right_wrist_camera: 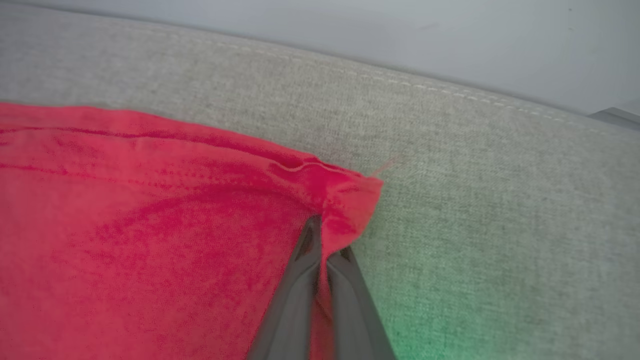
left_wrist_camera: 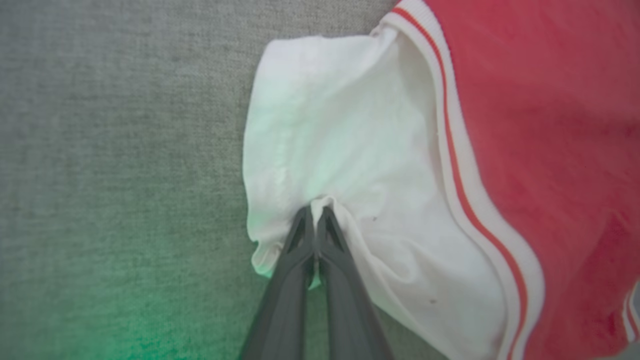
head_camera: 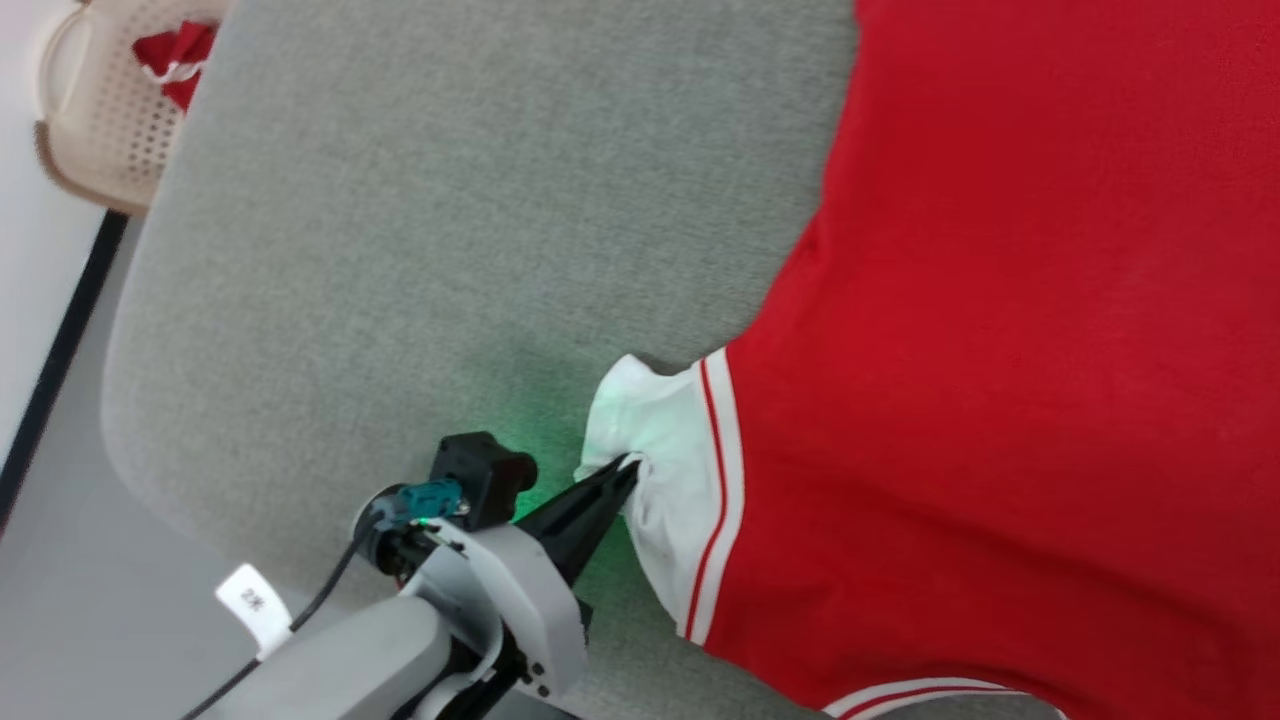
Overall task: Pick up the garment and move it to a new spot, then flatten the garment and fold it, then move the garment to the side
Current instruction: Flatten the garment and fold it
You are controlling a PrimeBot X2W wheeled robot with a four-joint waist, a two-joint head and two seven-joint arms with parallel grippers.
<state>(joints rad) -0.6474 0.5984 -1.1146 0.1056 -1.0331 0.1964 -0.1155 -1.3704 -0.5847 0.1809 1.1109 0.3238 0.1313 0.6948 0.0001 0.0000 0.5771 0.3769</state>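
Observation:
The garment (head_camera: 1020,330) is a red shirt spread over the right of a grey cushioned surface (head_camera: 450,220). Its white sleeve (head_camera: 670,450) with red-and-white trim points left. My left gripper (head_camera: 628,466) is shut on the sleeve's cuff; the left wrist view shows the white sleeve (left_wrist_camera: 350,150) bunched between that gripper's closed fingers (left_wrist_camera: 316,216). In the right wrist view my right gripper (right_wrist_camera: 324,235) is shut on a red hemmed corner of the garment (right_wrist_camera: 345,195), with fabric pinched between its fingers.
A beige perforated basket (head_camera: 100,110) holding red cloth stands beyond the surface's far left corner. Bare grey cushion lies left of the shirt. The surface's stitched edge (right_wrist_camera: 450,92) runs close behind the held corner, with pale floor past it.

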